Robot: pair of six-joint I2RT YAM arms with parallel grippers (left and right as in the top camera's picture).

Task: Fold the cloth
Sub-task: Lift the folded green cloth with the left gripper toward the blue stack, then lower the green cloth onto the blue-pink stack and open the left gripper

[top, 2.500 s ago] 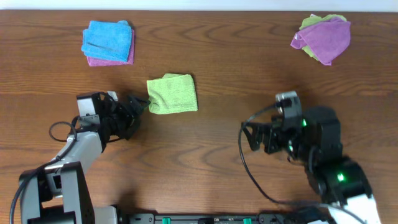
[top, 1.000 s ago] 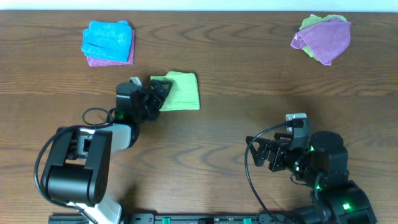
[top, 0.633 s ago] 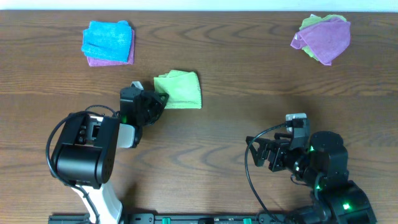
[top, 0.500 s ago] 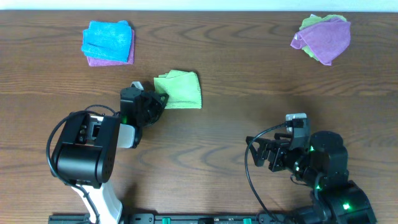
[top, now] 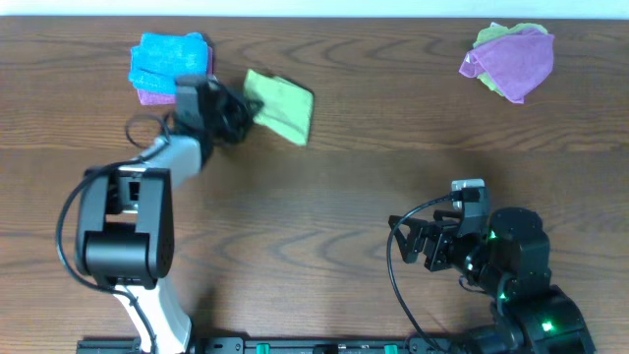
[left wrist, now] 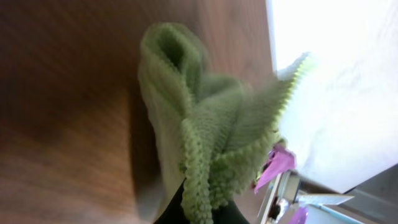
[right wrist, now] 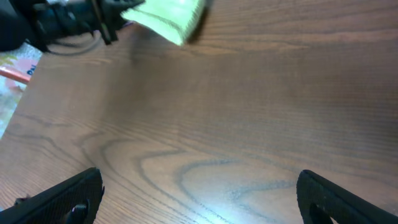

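The cloth (top: 283, 108), lime-green and folded into a small wad, hangs tilted above the table at the far left-centre. My left gripper (top: 246, 110) is shut on its left edge. In the left wrist view the cloth (left wrist: 199, 124) droops in thick folded layers, pinched at the bottom between the dark jaws of the left gripper (left wrist: 199, 214). My right gripper (top: 398, 239) stands open and empty near the front right. In its own view the right gripper (right wrist: 202, 202) has its fingers spread wide over bare wood, with the cloth (right wrist: 168, 15) far ahead.
A bright blue cloth (top: 162, 57) lies folded on a purple one (top: 147, 96) at the far left, just behind the left gripper. A crumpled purple cloth (top: 513, 61) over a lime-green one (top: 491, 35) sits at the far right corner.
The left gripper shut on the cloth's left edge, then lifted it and carried it toward the far left, close to the blue stack. The right arm stayed still.
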